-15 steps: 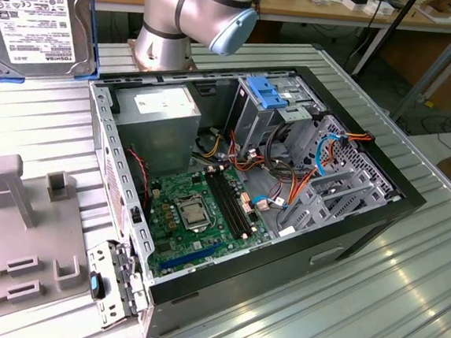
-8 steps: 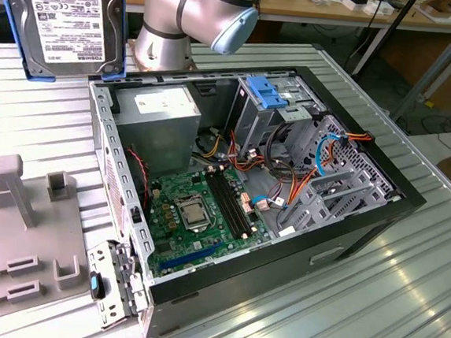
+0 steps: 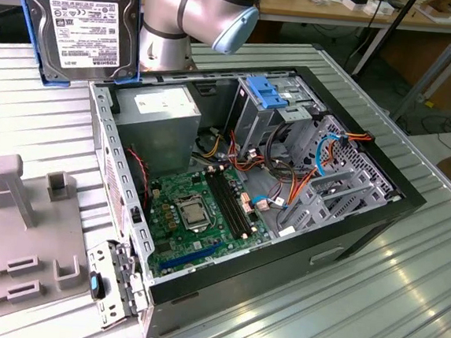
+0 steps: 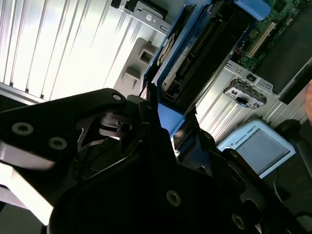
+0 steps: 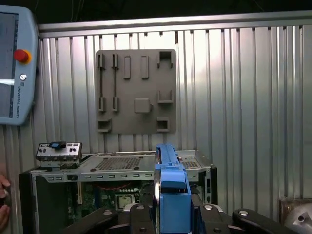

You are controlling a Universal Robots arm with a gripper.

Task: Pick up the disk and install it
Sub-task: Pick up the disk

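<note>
The disk (image 3: 84,22) hangs in the air above the table at the exterior view's upper left, upright, with its silvery labelled face toward that camera and blue rails along its edges. In the first wrist view the disk (image 5: 170,185) is edge-on, a blue rail rising between the black fingers of my gripper (image 5: 171,210). In the second wrist view the gripper (image 4: 168,122) is shut on the blue end of the disk (image 4: 190,63). Below lies the open computer case (image 3: 340,218). The gripper holds the disk above and beside the case's left end.
Inside the case are a metal drive cage with a blue top latch (image 3: 268,94), a grey power supply box (image 3: 163,116) and the motherboard (image 3: 198,210). A grey fixture plate (image 3: 15,222) lies left of the case. A teach pendant (image 5: 14,63) and a person's hand (image 5: 3,195) are nearby.
</note>
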